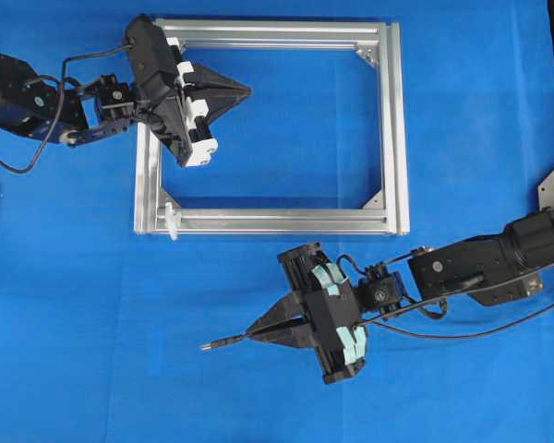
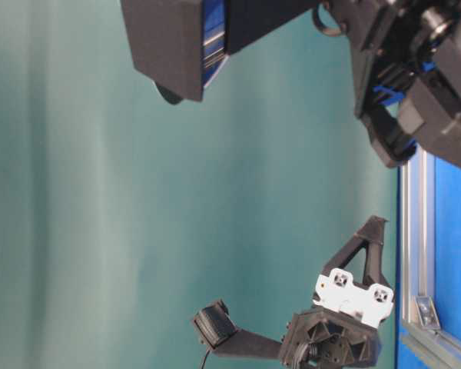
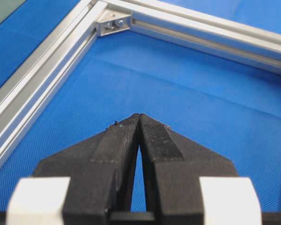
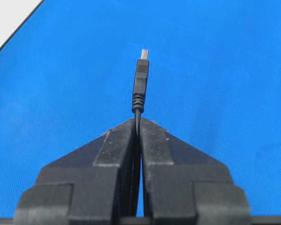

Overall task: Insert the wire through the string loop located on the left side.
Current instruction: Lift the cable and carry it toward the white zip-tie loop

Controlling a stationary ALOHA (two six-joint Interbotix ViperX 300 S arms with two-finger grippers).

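silver frame [image 1: 395, 129] (on blue cloth [image 1: 74, 305])

Black arms, exposed black cables; left gripper [image 1: 245, 90] white-trimmed, right gripper [image 1: 251, 331] pale teal-trimmed; textured wedge-shaped jaws.

No writing, label, brand mark, number or sign can be read in any of the four views.
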